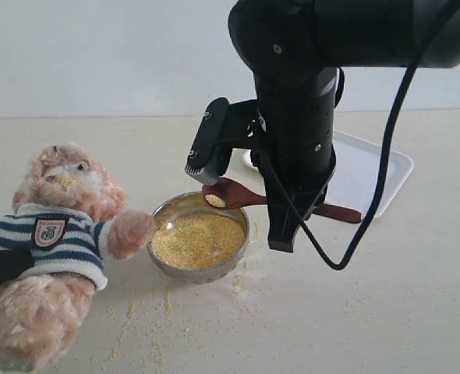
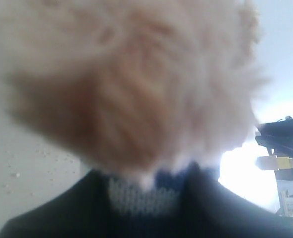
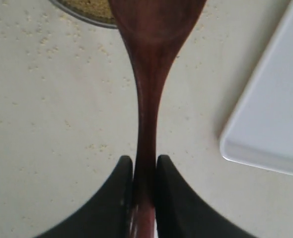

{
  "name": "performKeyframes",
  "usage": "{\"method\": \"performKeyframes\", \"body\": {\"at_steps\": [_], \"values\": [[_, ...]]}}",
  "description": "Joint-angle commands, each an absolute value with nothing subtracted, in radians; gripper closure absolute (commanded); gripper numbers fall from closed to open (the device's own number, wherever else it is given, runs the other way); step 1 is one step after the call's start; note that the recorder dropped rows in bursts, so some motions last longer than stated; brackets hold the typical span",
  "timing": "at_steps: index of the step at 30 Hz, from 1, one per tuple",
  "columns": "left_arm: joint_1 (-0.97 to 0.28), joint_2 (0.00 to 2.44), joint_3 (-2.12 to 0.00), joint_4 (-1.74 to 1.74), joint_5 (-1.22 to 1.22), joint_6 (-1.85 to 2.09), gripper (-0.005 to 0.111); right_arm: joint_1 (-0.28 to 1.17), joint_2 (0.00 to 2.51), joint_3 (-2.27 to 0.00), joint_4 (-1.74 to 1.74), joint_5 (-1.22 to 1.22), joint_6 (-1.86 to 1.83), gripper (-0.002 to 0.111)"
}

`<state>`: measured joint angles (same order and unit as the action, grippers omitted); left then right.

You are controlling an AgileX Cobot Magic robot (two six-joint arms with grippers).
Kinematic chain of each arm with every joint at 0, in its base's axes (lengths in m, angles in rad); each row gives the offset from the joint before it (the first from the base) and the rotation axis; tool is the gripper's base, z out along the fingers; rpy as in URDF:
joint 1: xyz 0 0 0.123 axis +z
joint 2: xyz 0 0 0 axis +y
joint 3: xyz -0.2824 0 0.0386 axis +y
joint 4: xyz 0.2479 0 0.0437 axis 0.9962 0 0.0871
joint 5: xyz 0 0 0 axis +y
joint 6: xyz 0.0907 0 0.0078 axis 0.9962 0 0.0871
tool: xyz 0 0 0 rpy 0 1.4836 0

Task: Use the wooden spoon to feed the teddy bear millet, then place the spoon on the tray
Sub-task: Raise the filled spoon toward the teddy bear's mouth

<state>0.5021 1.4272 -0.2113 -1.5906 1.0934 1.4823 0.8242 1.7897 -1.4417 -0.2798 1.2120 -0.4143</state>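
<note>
Right wrist view: the right gripper (image 3: 144, 166) pinches the wooden spoon (image 3: 149, 99) by its handle, scoop hovering just over the rim of the steel bowl (image 1: 203, 274) with a dab of millet (image 1: 215, 201) aboard. Best carry it level and slow from the bowl to the teddy bear (image 1: 62, 234), up at the mouth, or grains spill.

- Take the bowl (image 1: 189, 274) on the table (image 1: 370, 312) as your dial's centre; the millet (image 1: 197, 240) lies in it.
- At your 9 o'clock lies the teddy bear (image 1: 58, 234), one paw just beside the rim.
- The wooden spoon (image 1: 234, 193) hangs over the rim at 1 o'clock, its handle running toward 3 o'clock, clamped in the right gripper (image 3: 144, 163).
- The tray (image 1: 378, 167) sits at 2 o'clock, behind the handle.
- Loose grains (image 1: 164, 300) lie on the table from 5 to 7 o'clock.
</note>
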Motion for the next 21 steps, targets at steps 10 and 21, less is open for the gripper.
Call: {"method": "performKeyframes", "body": {"at_steps": [10,21], "values": [[0.503,1.424,-0.099,-1.598,1.118,1.527,0.102,0.817,1.780,-1.539,-0.092,1.221,-0.447,0.108],[0.503,1.424,-0.075,-1.580,1.127,1.527,0.102,0.870,1.913,-1.816,0.123,1.221,-0.447,0.108]]}}
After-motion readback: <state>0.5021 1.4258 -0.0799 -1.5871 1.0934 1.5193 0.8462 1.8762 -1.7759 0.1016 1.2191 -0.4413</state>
